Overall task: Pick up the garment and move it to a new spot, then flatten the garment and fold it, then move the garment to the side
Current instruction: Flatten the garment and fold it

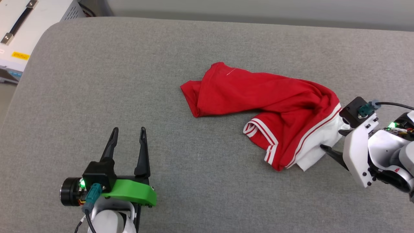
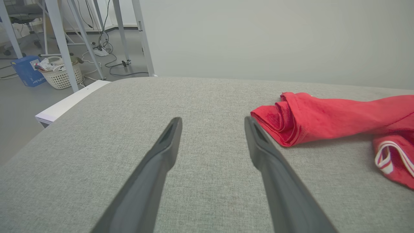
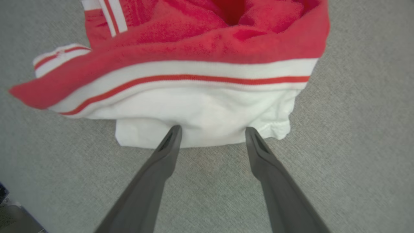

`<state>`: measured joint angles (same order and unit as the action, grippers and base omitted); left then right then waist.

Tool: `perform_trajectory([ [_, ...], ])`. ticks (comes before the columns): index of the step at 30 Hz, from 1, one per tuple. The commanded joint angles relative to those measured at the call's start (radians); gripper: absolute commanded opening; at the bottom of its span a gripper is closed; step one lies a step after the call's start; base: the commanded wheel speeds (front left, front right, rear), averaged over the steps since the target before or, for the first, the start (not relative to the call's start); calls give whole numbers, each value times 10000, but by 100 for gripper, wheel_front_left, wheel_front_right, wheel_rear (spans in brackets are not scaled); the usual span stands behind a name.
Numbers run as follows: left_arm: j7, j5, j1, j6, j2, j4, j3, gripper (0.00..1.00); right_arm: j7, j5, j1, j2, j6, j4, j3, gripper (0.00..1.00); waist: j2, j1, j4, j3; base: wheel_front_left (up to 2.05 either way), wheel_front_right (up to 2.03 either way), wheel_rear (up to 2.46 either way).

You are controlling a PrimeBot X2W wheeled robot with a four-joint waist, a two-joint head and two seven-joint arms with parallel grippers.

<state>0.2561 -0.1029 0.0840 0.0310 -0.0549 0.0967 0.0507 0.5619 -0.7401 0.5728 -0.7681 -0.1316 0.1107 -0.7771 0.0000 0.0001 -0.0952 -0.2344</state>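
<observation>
We see the garment lying crumpled on the grey padded surface, a little right of its middle. Its red body is bunched into long folds that run from a folded corner at the left toward the right. At the near right end of the heap we see the red-and-white striped trim and a white sleeve, with a striped cuff turned up just left of them. No lettering shows from where we look. Our right gripper reaches in from the right with its jaws spread wide and nothing between them. The two dark fingertips sit at the near edge of the white sleeve, but we cannot tell whether they press on the cloth or only hover at it. Our left gripper rests over bare surface at the near left, well apart from the garment. Its fingers are parted, empty and pointing away from us. Off the far left corner of the surface we see a white case with a black handle. In the left wrist view, a white basket and a blue box stand on the floor beyond.
</observation>
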Motion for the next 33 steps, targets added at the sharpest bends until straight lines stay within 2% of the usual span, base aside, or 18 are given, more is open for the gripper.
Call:
perform_trajectory([
  [1,57,-108,238,-49,44,-22,66,100,-30,-103,225,142,9,267,-176,100,0,-1,-356,-446,0,0,0],
  [10,57,-207,437,-183,46,66,74,100,-585,-383,261,731,9,2000,-1700,100,0,-1,-479,-732,0,0,0],
  [11,57,-201,411,-198,46,78,33,100,-727,-539,256,799,9,2096,-1780,46,0,-1,-425,-687,0,0,0],
  [12,57,-192,378,-197,46,97,0,100,-876,-662,269,834,9,2162,-1878,11,0,-1,-362,-615,0,0,0],
  [13,57,-181,348,-191,46,130,-17,100,-1079,-710,312,822,9,2207,-1955,0,0,-1,-299,-519,0,0,0],
  [18,57,-158,149,-150,46,212,-111,100,-2172,-966,362,582,9,2161,-1863,0,0,-1,16,2,0,0,0],
  [19,57,-138,38,-122,46,216,-148,100,-2626,-1082,298,375,9,1991,-1630,0,0,-1,113,216,0,0,0],
  [22,57,-123,-152,-99,46,206,-240,100,-3097,-1219,76,-3,9,1590,-1190,0,0,-1,243,509,0,0,0],
  [28,57,-98,-507,-95,47,113,-341,100,-3500,-1504,-592,-714,9,925,76,0,0,-1,373,857,0,0,0],
  [33,57,-73,-646,-88,47,36,-403,100,-3467,-1942,-1363,-1160,9,959,1425,0,0,-1,390,895,0,0,0],
])
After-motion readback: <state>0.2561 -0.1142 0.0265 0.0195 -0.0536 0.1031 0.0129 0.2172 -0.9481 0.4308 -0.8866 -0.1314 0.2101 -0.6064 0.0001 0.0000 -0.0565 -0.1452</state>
